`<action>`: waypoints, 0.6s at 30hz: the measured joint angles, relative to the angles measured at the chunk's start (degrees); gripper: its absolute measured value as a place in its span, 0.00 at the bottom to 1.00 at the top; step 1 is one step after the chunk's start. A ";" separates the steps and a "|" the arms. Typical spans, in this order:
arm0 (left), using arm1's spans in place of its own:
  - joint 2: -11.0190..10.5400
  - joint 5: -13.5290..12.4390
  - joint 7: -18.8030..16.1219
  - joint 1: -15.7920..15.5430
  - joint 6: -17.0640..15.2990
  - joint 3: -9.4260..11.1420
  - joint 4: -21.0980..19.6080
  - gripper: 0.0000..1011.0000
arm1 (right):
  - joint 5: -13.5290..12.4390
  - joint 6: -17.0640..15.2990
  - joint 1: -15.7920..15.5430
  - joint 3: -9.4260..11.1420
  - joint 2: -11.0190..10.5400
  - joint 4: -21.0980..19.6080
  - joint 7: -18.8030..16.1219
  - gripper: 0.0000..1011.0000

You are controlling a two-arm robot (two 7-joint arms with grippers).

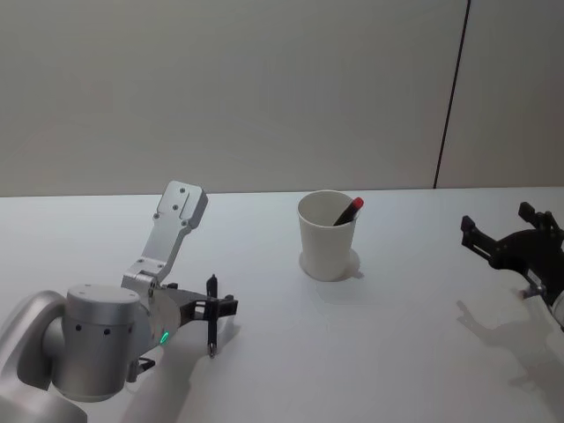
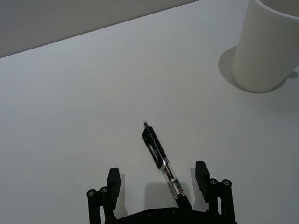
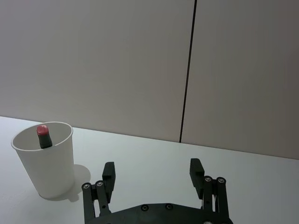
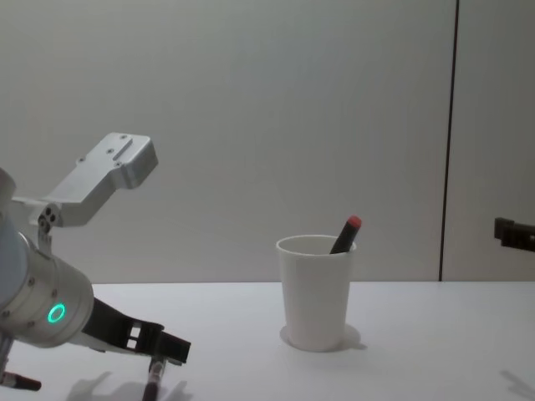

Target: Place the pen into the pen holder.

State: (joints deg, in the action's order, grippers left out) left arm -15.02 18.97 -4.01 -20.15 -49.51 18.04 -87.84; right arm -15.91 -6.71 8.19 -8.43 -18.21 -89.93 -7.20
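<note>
My left gripper (image 2: 156, 176) sits spread, straddling the pen (image 2: 161, 158), which lies flat, I think, ready to pinch. The pen holder (image 1: 327, 238) waits near; my right gripper (image 3: 152, 164) is parked, spread.

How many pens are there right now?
2. A black pen lies on the table between the left gripper's open fingers; a red-tipped pen leans in the pen holder. Others could be hidden inside it.

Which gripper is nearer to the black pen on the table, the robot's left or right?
Left. The left gripper straddles the black pen, open fingers on either side. The right gripper hangs open on the far side of the pen holder, well away from it.
</note>
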 joint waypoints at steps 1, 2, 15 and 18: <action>0.06 0.00 -0.02 0.02 -0.01 -0.04 0.09 0.99 | 0.00 0.00 0.00 0.00 0.00 0.00 0.00 0.99; 0.09 0.00 -0.02 0.03 -0.01 -0.06 0.12 0.99 | 0.00 0.00 0.00 0.00 0.00 0.00 0.00 0.99; 0.55 -0.87 0.15 0.26 -0.20 -0.19 0.84 0.99 | 0.00 0.00 0.00 0.00 0.00 0.00 0.00 0.99; 0.66 -1.12 0.30 0.29 -0.29 -0.20 0.98 0.99 | 0.00 0.00 0.00 0.00 0.00 0.00 0.00 0.99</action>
State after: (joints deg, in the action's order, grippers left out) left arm -14.36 17.85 -3.70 -19.86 -49.80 17.85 -86.86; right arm -15.90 -6.71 8.18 -8.43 -18.21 -89.94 -7.20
